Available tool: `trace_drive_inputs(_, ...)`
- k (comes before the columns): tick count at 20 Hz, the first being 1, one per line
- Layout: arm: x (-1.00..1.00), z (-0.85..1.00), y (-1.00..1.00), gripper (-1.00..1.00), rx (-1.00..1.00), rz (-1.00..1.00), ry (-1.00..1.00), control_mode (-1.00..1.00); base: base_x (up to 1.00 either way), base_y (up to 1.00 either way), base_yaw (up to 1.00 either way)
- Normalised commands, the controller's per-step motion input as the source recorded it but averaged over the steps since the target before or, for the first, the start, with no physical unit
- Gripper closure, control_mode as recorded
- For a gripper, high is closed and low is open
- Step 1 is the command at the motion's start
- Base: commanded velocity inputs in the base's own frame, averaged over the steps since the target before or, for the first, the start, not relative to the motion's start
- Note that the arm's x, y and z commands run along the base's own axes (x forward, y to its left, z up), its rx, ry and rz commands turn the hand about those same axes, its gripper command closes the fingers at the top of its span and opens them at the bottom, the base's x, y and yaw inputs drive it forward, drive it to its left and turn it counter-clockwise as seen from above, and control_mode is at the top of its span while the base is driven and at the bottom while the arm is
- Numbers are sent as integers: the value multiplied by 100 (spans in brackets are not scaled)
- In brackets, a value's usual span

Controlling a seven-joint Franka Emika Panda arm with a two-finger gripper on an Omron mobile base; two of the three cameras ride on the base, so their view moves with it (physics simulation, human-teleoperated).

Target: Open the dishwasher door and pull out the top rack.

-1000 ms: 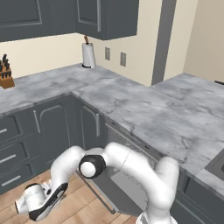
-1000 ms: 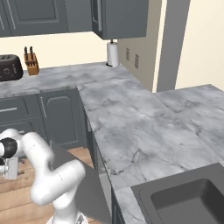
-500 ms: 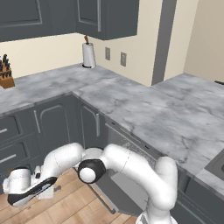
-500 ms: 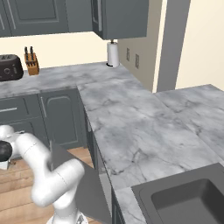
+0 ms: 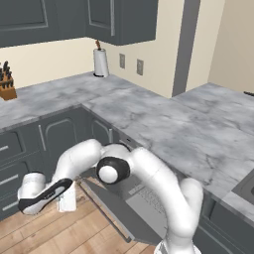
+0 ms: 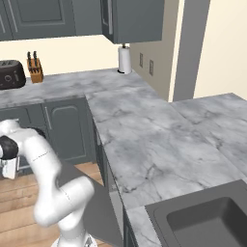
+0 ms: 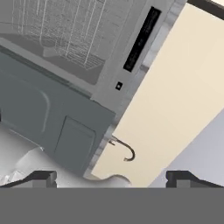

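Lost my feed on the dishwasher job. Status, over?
Gripper low by the floor, jaws apart in hand view, holding nothing. Dishwasher door dropped open, inner face up. Top rack not clearly out yet. Nothing seen blocking.

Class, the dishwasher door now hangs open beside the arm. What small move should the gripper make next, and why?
Probably swing back toward the opening: the dishwasher door is down, the gripper sits out past its edge, and the top rack is not yet drawn out, so it needs reaching next.

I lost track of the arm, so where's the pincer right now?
In the left base view the pincer hangs low at the left, over the wood floor, beside the lowered dishwasher door.
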Motion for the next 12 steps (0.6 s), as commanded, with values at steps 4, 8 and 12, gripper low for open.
trace_drive_inputs(4, -64, 63, -100, -100, 5, 0, 5, -100, 0, 0, 0)
trace_drive_inputs(8, -79, 53, -100, -100, 17, 0, 11, -100, 0, 0, 0)
trace_drive_inputs(12, -42, 68, -100, -100, 22, 0, 19, -100, 0, 0, 0)
